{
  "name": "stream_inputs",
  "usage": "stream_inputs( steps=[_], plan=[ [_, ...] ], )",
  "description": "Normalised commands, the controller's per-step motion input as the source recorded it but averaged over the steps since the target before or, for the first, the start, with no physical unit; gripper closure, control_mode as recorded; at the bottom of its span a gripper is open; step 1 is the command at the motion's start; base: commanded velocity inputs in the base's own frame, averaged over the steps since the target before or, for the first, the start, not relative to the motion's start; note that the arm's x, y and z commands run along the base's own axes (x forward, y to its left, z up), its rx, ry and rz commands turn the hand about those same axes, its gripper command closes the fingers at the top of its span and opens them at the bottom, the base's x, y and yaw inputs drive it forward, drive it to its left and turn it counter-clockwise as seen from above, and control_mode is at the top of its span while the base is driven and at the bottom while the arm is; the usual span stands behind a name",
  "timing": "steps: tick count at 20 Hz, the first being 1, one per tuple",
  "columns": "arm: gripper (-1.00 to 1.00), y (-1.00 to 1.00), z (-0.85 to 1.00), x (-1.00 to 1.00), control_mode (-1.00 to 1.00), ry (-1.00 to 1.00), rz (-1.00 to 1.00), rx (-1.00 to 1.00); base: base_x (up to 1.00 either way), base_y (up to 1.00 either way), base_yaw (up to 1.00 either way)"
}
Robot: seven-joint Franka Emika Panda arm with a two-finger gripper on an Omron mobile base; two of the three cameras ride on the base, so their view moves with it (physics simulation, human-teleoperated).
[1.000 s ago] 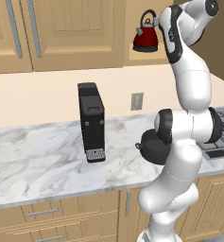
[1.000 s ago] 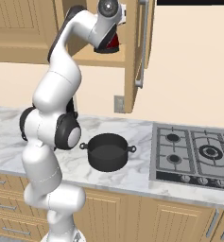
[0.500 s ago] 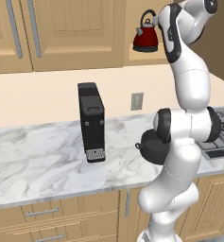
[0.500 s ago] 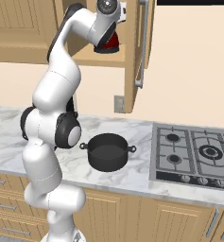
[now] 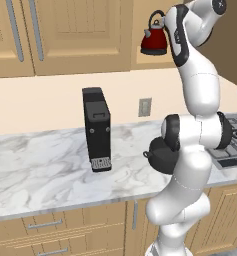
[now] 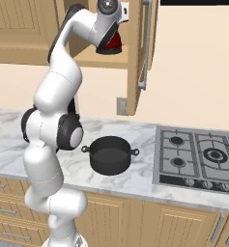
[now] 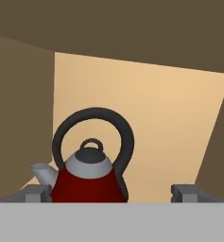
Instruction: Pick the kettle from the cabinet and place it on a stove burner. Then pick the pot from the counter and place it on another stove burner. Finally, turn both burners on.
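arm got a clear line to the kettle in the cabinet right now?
Probably yes. In the hand view the open gripper faces the kettle inside the cabinet, fingertips spread wider than its body, nothing between them.

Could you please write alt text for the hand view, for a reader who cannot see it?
A dark-red kettle with a black arched handle and a pale spout stands upright inside the tan cabinet. The open gripper faces it, its finger tips low on either side.

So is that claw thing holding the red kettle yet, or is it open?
Gripper: open, holding nothing; its fingertips stand wide apart in front of the kettle in the cabinet.
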Motion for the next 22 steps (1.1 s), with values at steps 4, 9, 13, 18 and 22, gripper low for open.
stream_inputs(
  steps=[4,9,13,18,22],
  plan=[
    [-1.00,0.05,0.00,0.13,-1.00,0.00,0.00,0.00,0.00,0.00,0.00],
    [-1.00,0.09,0.00,0.13,-1.00,0.00,0.00,0.00,0.00,0.00,0.00],
    [-1.00,0.08,0.00,0.10,-1.00,0.00,0.00,0.00,0.00,0.00,0.00],
    [-1.00,0.08,0.00,0.10,-1.00,0.00,0.00,0.00,0.00,0.00,0.00],
    [-1.00,0.07,0.00,0.08,-1.00,0.00,0.00,-0.01,0.00,0.00,0.00]
  ],
)
